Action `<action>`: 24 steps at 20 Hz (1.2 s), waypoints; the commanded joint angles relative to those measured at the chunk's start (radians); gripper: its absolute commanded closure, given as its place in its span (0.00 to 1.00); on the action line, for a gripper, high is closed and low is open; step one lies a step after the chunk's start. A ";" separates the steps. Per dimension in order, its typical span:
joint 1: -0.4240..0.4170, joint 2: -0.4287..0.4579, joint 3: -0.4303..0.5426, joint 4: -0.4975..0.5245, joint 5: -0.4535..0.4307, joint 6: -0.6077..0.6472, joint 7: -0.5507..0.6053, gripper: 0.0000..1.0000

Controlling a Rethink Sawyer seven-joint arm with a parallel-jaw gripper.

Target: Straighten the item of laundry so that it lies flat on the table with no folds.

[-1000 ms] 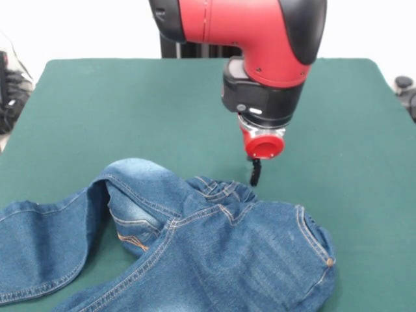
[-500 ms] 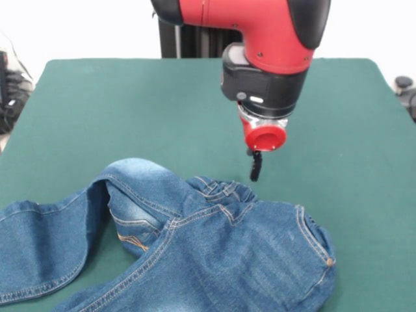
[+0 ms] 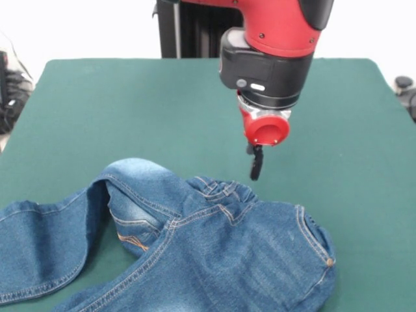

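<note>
The green table (image 3: 97, 110) lies bare across its far half and its whole right side out to the edge. The jeans (image 3: 195, 247) lie rumpled along the near edge, a leg trailing toward 9 o'clock, the waistband bunched at centre. The gripper (image 3: 255, 168) hangs above the cloth, just off the waistband at 1 o'clock, holding nothing; whether its fingers are apart or together cannot be told.

A single front camera looks across the surface (image 3: 130, 110) toward the robot, angled downward from its near edge. Both far rounded corners show at the top; the near edge and near corners fall outside the close, low framing.
</note>
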 commanded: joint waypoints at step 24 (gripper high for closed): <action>0.035 0.107 0.028 -0.068 -0.041 0.080 0.211 0.00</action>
